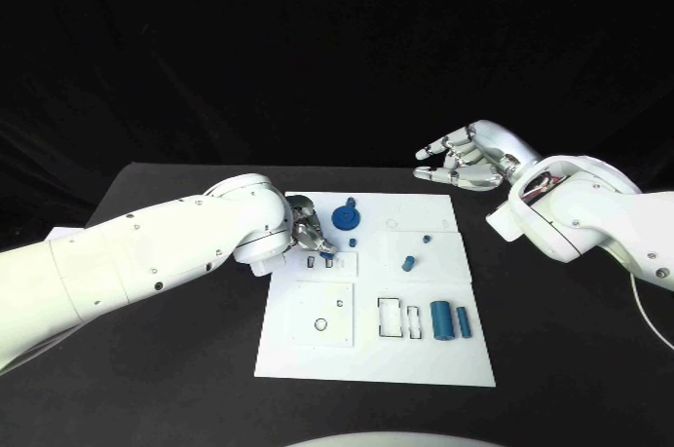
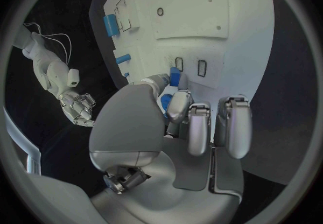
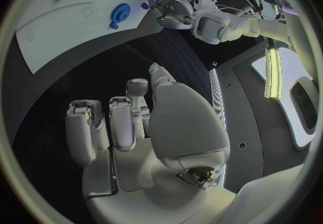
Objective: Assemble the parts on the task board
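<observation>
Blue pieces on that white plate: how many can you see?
7: a round gear, a small peg, one by the left hand, two mid-board, two cylinders lower right. The hand may hide more.

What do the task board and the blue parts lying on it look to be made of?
The task board looks like matte white plastic or painted sheet: flat, even, no glare, thin black outlines marked on it. The blue parts, such as the gear and the two cylinders, look like moulded or printed plastic: uniform colour with a soft sheen, though not certain.
</observation>
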`<state>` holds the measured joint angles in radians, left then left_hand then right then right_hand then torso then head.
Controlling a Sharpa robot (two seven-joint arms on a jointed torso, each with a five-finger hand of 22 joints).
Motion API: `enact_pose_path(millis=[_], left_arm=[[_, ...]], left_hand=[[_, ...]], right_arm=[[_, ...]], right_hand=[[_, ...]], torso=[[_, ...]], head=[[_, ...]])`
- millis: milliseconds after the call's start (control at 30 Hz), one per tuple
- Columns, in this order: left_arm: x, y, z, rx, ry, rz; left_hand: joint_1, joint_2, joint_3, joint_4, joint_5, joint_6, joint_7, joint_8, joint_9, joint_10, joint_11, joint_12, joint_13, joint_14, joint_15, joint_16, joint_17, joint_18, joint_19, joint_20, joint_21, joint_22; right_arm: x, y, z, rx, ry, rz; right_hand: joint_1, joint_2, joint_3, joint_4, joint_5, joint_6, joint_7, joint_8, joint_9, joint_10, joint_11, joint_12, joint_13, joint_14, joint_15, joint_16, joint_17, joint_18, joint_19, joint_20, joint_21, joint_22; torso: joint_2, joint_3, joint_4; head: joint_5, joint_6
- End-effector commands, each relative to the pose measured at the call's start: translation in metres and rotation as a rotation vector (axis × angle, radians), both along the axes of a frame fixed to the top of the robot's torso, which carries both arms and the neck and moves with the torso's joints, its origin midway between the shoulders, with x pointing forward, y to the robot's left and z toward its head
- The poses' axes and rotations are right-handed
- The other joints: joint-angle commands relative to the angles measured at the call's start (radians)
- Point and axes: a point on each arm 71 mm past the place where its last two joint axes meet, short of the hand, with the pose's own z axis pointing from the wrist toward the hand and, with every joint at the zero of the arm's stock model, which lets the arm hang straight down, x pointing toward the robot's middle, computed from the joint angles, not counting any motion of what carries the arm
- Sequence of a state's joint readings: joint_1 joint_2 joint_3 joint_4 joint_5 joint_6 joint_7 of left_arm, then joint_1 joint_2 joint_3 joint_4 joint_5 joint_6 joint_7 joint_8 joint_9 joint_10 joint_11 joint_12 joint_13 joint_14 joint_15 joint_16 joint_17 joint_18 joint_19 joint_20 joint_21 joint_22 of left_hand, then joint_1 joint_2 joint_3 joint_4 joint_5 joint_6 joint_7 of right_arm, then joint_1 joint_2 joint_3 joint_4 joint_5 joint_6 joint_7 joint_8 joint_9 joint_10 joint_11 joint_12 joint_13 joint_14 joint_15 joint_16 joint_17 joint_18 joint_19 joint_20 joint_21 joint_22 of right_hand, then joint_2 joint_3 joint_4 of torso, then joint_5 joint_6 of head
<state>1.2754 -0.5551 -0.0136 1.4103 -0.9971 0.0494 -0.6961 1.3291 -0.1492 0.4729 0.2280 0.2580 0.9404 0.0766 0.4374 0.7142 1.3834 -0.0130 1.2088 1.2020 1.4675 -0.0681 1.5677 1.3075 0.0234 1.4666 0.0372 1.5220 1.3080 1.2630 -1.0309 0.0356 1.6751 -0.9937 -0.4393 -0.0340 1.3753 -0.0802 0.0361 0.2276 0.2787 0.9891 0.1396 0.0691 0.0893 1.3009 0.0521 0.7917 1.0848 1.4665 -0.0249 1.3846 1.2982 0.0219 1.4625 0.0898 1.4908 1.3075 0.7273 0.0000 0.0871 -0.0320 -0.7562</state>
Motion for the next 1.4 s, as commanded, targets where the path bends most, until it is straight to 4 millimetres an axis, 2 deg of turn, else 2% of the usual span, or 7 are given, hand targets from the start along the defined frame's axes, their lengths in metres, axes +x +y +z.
enact_pose_path(millis=[33, 200, 567, 1033, 1400], left_arm=[[-0.001, 0.000, 0.001, -0.023, -0.041, 0.022], [-0.004, 0.001, -0.004, -0.006, -0.053, 0.018], [-0.009, 0.000, -0.014, 0.030, -0.053, 0.001], [-0.012, 0.002, -0.018, 0.067, -0.034, -0.022], [-0.015, 0.003, -0.019, 0.080, -0.025, -0.038]], left_hand=[[-0.014, -0.003, 0.144, -0.135, -0.001, 0.017, -0.015, 0.008, 0.005, 0.009, -0.002, 0.006, 0.003, 0.103, -0.002, 0.003, 0.263, -0.006, 0.065, 0.004, 0.006, 0.198], [-0.031, -0.007, 0.152, -0.138, -0.002, 0.023, -0.020, 0.016, 0.015, 0.016, -0.005, 0.014, 0.010, 0.103, -0.004, 0.003, 0.263, -0.007, 0.069, 0.002, 0.010, 0.204], [-0.056, -0.010, 0.161, -0.138, -0.004, 0.031, -0.029, 0.031, 0.031, 0.023, -0.012, 0.021, 0.017, 0.103, -0.009, 0.003, 0.263, -0.009, 0.072, -0.002, 0.014, 0.210], [-0.064, -0.011, 0.165, -0.139, -0.004, 0.034, -0.032, 0.038, 0.038, 0.023, -0.015, 0.019, 0.015, 0.103, -0.011, 0.003, 0.263, -0.010, 0.074, -0.004, 0.015, 0.213], [-0.073, -0.016, 0.175, -0.145, -0.003, 0.042, -0.038, 0.050, 0.050, 0.028, -0.019, 0.025, 0.021, 0.103, -0.015, 0.003, 0.263, -0.010, 0.074, -0.008, 0.015, 0.212]], right_arm=[[-0.001, 0.003, 0.000, -0.020, -0.010, 0.028], [-0.001, 0.003, -0.001, -0.022, -0.009, 0.031], [-0.002, 0.003, -0.001, -0.024, -0.008, 0.033], [-0.002, 0.002, -0.001, -0.025, -0.006, 0.035], [-0.002, 0.002, -0.001, -0.026, -0.006, 0.037]], right_hand=[[0.001, 0.005, -0.003, 0.004, 0.006, 0.006, -0.001, 0.007, 0.001, -0.005, -0.002, 0.001, -0.001, 0.044, 0.003, -0.004, -0.001, 0.017, -0.009, 0.001, -0.006, 0.117], [0.001, 0.005, -0.003, 0.004, 0.006, 0.006, -0.001, 0.007, 0.001, -0.005, -0.002, 0.001, -0.001, 0.044, 0.003, -0.004, -0.001, 0.017, -0.009, 0.001, -0.006, 0.117], [0.001, 0.005, -0.003, 0.004, 0.006, 0.006, -0.001, 0.007, 0.001, -0.005, -0.002, 0.001, -0.001, 0.044, 0.003, -0.004, -0.001, 0.017, -0.009, 0.001, -0.006, 0.117], [0.000, 0.005, -0.004, 0.006, 0.007, 0.007, -0.001, 0.007, 0.002, -0.006, -0.002, 0.000, -0.002, 0.044, 0.003, -0.004, -0.001, 0.018, -0.010, 0.001, -0.007, 0.116], [-0.001, 0.005, -0.004, 0.006, 0.007, 0.008, -0.001, 0.008, 0.002, -0.006, -0.003, 0.000, -0.002, 0.044, 0.003, -0.005, -0.002, 0.018, -0.010, 0.000, -0.007, 0.116]], torso=[[-0.001, 0.0000, -0.0019], [-0.001, -0.0002, -0.0009], [0.001, -0.0002, -0.0045], [0.000, -0.0004, -0.0031], [0.000, -0.0009, -0.0022]], head=[[0.003, -0.001], [0.004, -0.002], [0.007, -0.006], [0.007, -0.009], [0.006, -0.006]])
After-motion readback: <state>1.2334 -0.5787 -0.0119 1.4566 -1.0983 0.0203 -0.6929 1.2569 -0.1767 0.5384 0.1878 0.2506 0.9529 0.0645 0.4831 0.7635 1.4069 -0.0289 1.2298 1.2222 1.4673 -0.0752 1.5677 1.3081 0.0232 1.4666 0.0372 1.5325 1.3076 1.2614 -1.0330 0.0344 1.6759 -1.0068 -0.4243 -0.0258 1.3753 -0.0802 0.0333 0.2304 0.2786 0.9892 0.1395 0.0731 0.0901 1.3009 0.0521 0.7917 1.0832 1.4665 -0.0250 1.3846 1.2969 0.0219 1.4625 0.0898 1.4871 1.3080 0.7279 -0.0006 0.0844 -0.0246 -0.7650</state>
